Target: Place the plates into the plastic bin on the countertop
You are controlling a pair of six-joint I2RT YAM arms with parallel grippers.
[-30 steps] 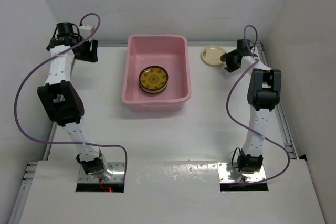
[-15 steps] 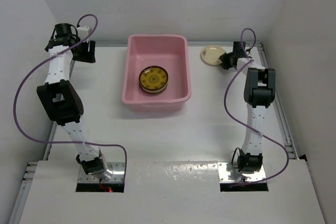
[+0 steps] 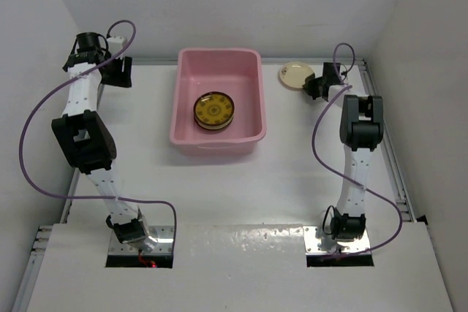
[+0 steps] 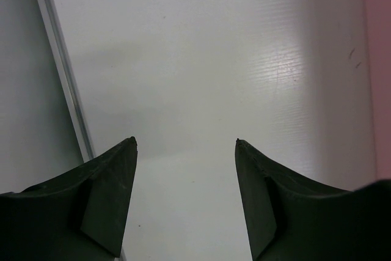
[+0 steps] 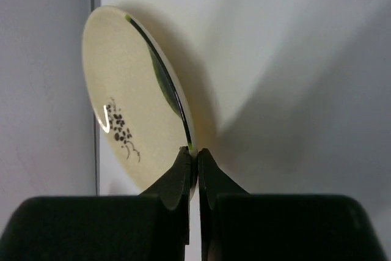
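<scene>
With the right jaws pinching the cream plate's [image 5: 131, 96] rim at upper right and left jaws spread, hold firmly, lift it off the bench [image 3: 292, 166], then carry it over the pink bin [image 3: 219, 82].

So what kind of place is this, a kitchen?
Probably a robot test booth, not a kitchen: bare white walls box in a white tabletop, two robot arms are bolted at its edge, and a pink bin holds a yellow plate.
</scene>
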